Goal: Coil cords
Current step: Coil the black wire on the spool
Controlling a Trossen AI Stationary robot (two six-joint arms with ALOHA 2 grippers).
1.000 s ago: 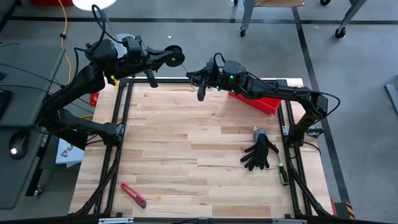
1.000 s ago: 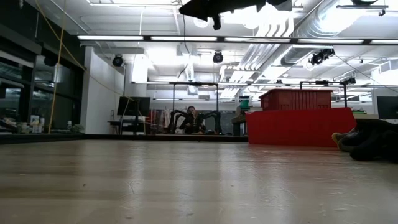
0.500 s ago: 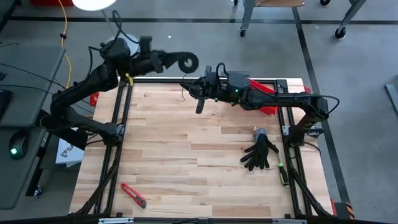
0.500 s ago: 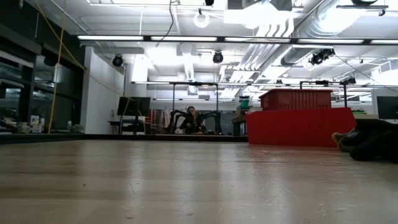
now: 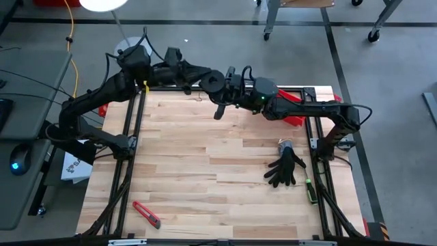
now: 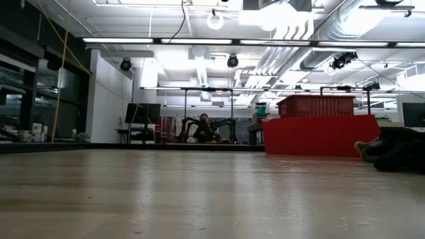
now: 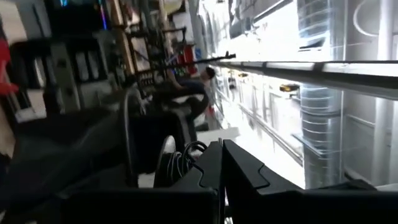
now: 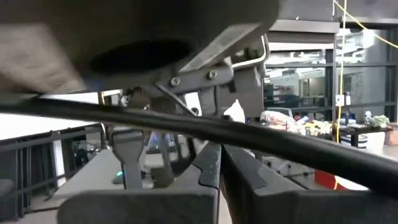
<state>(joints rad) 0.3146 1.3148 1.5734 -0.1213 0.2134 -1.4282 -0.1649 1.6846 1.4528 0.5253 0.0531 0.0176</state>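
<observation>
The small round black spool (image 5: 214, 82) hangs high over the table's far edge, at the tip of my left gripper (image 5: 207, 79), which is shut and reaches in from the left. In the left wrist view the spool (image 7: 166, 163) shows beside the shut fingers of my left gripper (image 7: 221, 167), with dark turns of cord on it. A thin bit of cord (image 5: 198, 95) hangs below the spool. My right gripper (image 5: 227, 85) comes in from the right, just right of the spool. In its wrist view my right gripper (image 8: 219, 167) is shut. Neither gripper shows in the low view. My left gripper has the spool at its free end, level, coming from the table's left. The spool is lifted clear of the table. Which part of the spool the fingers are on is hidden by the gripper itself. My right gripper is shut next to the spool; whether it touches the thin cord, I cannot tell.
A red bin (image 5: 295, 113) stands at the far right, under the right arm. A black glove (image 5: 285, 169), a small grey object (image 5: 284, 145) and a green-handled tool (image 5: 308, 189) lie at the right. A red box cutter (image 5: 146, 214) lies near the front left.
My left gripper has carried the spool toward the table's right and a little nearer, up to the right gripper, rolling about its own pointing line, so the spool now shows another face. My right gripper has risen a little and turned slightly.
</observation>
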